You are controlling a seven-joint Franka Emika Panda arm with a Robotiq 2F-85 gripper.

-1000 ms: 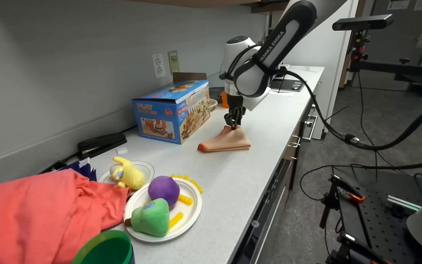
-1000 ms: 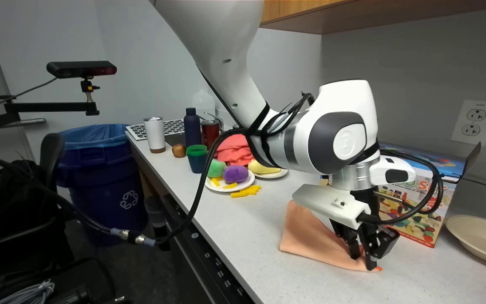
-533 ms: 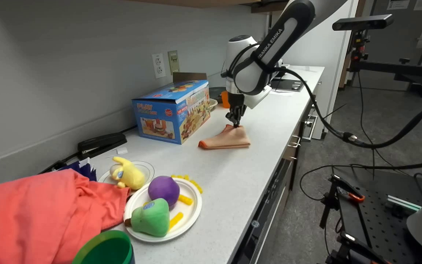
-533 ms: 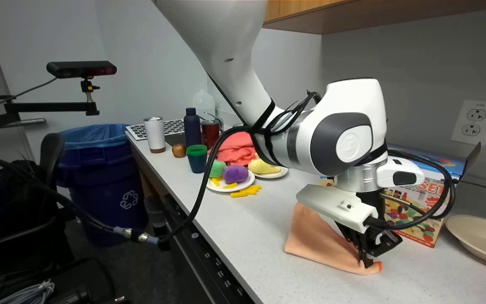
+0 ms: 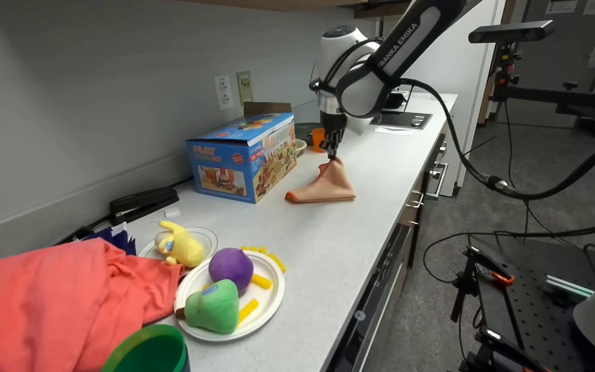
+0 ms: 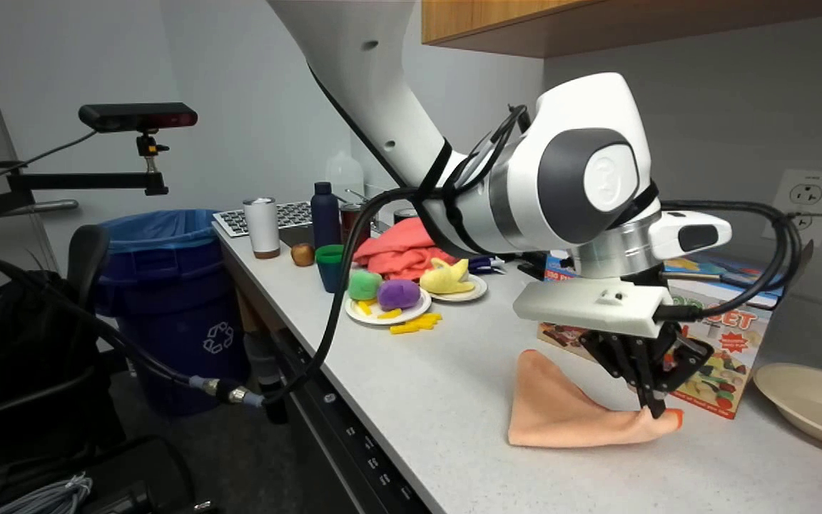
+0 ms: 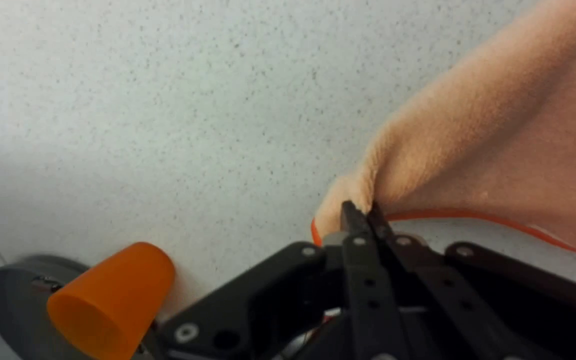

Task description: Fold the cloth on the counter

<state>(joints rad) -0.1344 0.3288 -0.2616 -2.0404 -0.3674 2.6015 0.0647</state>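
The peach cloth (image 5: 328,187) lies doubled over on the light grey counter (image 5: 313,248), its corner nearest the arm pulled up off the surface. My gripper (image 6: 653,410) is shut on that corner, seen in both exterior views. In the wrist view the gripper (image 7: 362,208) pinches a gathered ridge of the cloth (image 7: 448,135) between its fingertips. An orange hem curves away to the right of the fingers there. The cloth's lower edge still rests on the counter, and one far corner (image 6: 531,360) curls upward.
A blue cardboard box (image 5: 246,155) stands beside the cloth near the wall. Behind the gripper are an orange cup (image 7: 118,295) and a beige bowl (image 6: 818,407). Farther along lie a plate (image 5: 271,310) of toy food and a coral-red fabric heap (image 5: 55,305).
The jaws have closed on the cloth's corner. The gripper has since risen, lifting that corner off the counter and drawing the cloth slightly along; one far corner now curls up.
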